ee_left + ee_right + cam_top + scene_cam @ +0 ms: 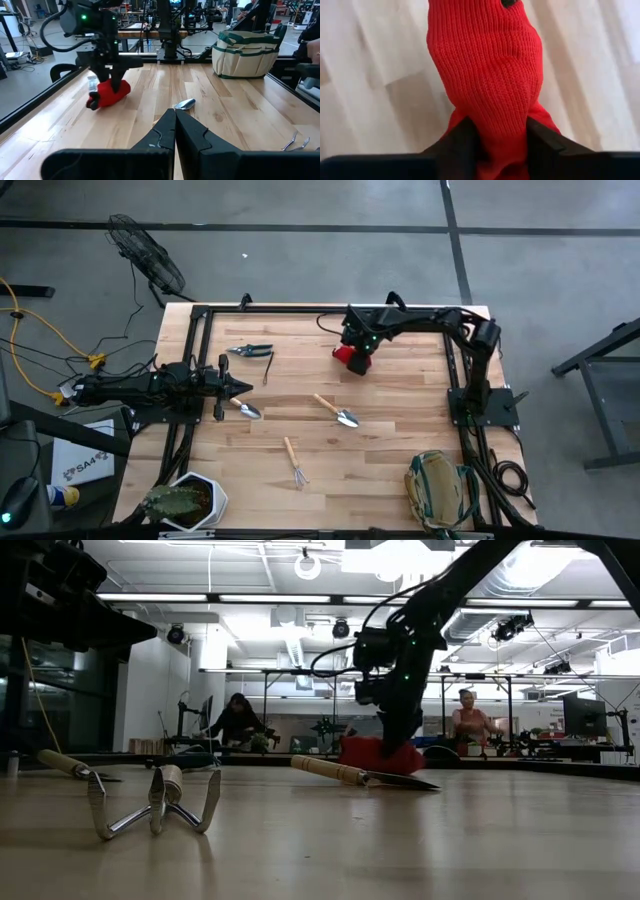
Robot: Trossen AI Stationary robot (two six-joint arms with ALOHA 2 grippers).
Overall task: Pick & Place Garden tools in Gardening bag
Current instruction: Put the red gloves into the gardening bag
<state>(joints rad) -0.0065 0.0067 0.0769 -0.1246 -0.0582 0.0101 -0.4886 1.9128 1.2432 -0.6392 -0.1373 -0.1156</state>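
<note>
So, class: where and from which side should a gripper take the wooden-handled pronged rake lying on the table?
Probably the wooden-handled pronged rake by its straight handle, from above with fingers across it: it lies flat with bare tabletop on both sides, while the curled prongs give poor purchase.

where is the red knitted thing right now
In the high view the red knitted lump lies in the table's far half, right of centre, pinched by the right end effector, with the pruning shears to its left.
</note>
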